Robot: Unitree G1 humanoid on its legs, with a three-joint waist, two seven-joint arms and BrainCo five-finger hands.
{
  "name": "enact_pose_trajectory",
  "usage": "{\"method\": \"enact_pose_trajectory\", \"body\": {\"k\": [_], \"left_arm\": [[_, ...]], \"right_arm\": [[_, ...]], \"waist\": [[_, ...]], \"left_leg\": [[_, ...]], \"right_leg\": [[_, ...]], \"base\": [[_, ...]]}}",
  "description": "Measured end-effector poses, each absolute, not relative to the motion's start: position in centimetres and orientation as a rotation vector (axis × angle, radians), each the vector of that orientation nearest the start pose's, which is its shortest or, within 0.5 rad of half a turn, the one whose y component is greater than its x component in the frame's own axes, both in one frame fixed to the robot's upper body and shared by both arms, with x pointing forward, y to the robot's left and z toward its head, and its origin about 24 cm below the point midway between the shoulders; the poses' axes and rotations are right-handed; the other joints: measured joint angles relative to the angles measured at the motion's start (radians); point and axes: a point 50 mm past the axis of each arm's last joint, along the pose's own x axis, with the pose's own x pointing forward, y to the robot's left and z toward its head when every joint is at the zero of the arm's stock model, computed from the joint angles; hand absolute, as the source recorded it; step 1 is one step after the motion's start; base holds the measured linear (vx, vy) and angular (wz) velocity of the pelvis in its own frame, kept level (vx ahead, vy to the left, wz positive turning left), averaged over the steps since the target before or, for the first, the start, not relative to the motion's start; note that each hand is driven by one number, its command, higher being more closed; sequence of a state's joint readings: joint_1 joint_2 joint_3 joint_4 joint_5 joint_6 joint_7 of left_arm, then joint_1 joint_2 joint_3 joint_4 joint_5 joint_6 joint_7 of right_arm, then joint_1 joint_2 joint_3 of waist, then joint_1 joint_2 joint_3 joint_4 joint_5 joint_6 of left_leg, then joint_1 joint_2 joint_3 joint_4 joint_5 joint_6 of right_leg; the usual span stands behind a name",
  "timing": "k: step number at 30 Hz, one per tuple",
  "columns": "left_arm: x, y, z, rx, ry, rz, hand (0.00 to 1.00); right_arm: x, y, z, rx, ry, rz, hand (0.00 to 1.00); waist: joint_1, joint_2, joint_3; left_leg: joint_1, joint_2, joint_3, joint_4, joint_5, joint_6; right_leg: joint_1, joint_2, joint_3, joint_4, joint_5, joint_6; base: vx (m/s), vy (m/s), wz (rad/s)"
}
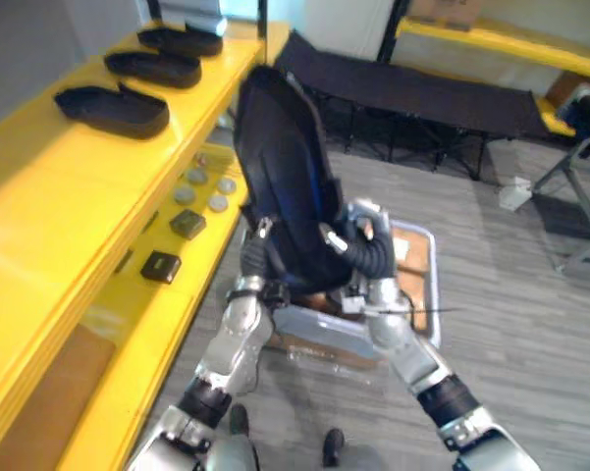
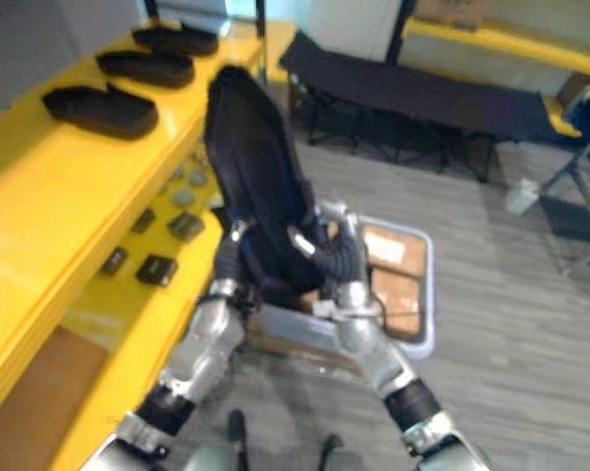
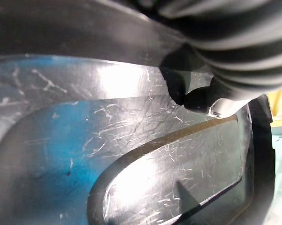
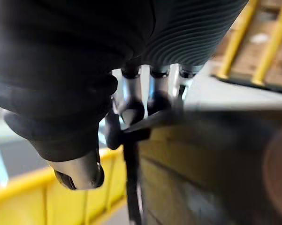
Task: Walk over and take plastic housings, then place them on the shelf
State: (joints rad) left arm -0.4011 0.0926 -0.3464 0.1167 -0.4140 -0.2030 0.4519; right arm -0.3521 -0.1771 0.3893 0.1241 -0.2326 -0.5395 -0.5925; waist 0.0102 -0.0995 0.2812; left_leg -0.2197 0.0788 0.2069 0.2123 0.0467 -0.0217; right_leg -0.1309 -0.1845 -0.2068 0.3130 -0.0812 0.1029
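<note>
I hold a large black plastic housing [image 1: 280, 167] upright between both hands, beside the yellow shelf [image 1: 49, 186]. My left hand [image 1: 259, 245] grips its lower left edge; the left wrist view has the thumb [image 3: 201, 98] pressed on the housing's glossy inner face [image 3: 84, 154]. At the lower right edge my right hand [image 1: 361, 240] is shut on it, and its fingers [image 4: 131, 110] curl over a thin dark rim. Three more black housings [image 1: 113, 108] [image 1: 155, 67] [image 1: 182, 39] lie in a row on the shelf's top level.
A grey bin [image 1: 424, 294] with cardboard inside stands on the floor just under my hands. The lower shelf level holds small dark blocks [image 1: 161, 266] and round discs [image 1: 206, 186]. A black cot [image 1: 422, 93] and a metal frame [image 1: 579, 196] stand farther back and right.
</note>
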Motion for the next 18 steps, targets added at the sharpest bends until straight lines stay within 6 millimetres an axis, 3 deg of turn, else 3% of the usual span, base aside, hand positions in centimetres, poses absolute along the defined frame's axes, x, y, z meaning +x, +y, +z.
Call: {"method": "enact_pose_trajectory", "body": {"k": [3, 7, 10, 12, 14, 15, 17, 18], "left_arm": [[30.4, 8.4, 13.3, -0.336, -0.338, 0.072, 1.0], [30.2, 8.7, 13.6, -0.329, -0.36, 0.126, 1.0], [29.2, 9.1, 14.6, -0.4, -0.434, 0.199, 1.0], [28.2, 10.6, 14.7, -0.385, -0.498, 0.3, 1.0], [26.3, 14.1, 13.4, -0.343, -0.517, 0.491, 1.0], [25.8, 15.2, 12.9, -0.332, -0.516, 0.543, 1.0], [23.1, 19.4, 11.2, -0.279, -0.491, 0.747, 1.0], [22.6, 20.3, 10.8, -0.263, -0.482, 0.786, 1.0]], "right_arm": [[27.3, -8.3, 13.7, -0.058, -0.779, 0.001, 0.0], [27.0, -8.6, 12.4, 0.092, -0.671, -0.027, 0.0], [26.1, -10.4, 9.5, 0.176, -0.518, -0.117, 0.0], [25.7, -12.1, 8.4, 0.222, -0.464, -0.188, 0.0], [25.1, -14.9, 7.3, 0.261, -0.421, -0.266, 0.0], [24.9, -15.4, 7.2, 0.268, -0.418, -0.278, 0.0], [24.7, -17.1, 7.3, 0.273, -0.429, -0.277, 0.0], [24.7, -17.4, 7.3, 0.265, -0.429, -0.269, 0.0]], "waist": [[0.0, 0.013, 0.046], [-0.002, 0.02, 0.065], [-0.002, 0.024, 0.071], [-0.008, 0.024, 0.071], [-0.014, 0.027, 0.071], [-0.013, 0.03, 0.072], [-0.005, 0.038, 0.069], [0.0, 0.042, 0.068]], "left_leg": [[-0.048, 0.002, -0.003, 0.091, -0.044, 0.006], [-0.073, 0.001, -0.006, 0.108, -0.041, 0.002], [-0.079, -0.012, -0.003, 0.107, -0.055, 0.018], [-0.072, -0.024, 0.0, 0.098, -0.055, 0.019], [-0.036, -0.039, 0.001, 0.068, -0.05, 0.012], [-0.028, -0.04, 0.0, 0.063, -0.05, 0.012], [-0.002, -0.04, -0.012, 0.044, -0.047, 0.008], [0.004, -0.042, -0.021, 0.038, -0.046, 0.006]], "right_leg": [[-0.045, -0.013, 0.015, 0.087, -0.047, 0.001], [-0.06, -0.021, 0.015, 0.083, -0.047, 0.003], [-0.06, -0.029, 0.022, 0.077, -0.044, 0.007], [-0.056, -0.039, 0.025, 0.076, -0.044, 0.009], [-0.028, -0.044, 0.024, 0.062, -0.049, 0.017], [-0.017, -0.044, 0.021, 0.056, -0.049, 0.018], [0.02, -0.043, 0.003, 0.031, -0.05, 0.019], [0.034, -0.043, -0.011, 0.022, -0.049, 0.019]], "base": [[-0.15, 0.034, 0.01], [-0.05, 0.056, 0.06], [0.0, 0.063, 0.05], [0.04, 0.057, 0.03], [0.06, -0.001, 0.03], [0.1, -0.026, 0.07], [0.1, -0.024, 0.14], [0.1, -0.03, 0.4]]}}
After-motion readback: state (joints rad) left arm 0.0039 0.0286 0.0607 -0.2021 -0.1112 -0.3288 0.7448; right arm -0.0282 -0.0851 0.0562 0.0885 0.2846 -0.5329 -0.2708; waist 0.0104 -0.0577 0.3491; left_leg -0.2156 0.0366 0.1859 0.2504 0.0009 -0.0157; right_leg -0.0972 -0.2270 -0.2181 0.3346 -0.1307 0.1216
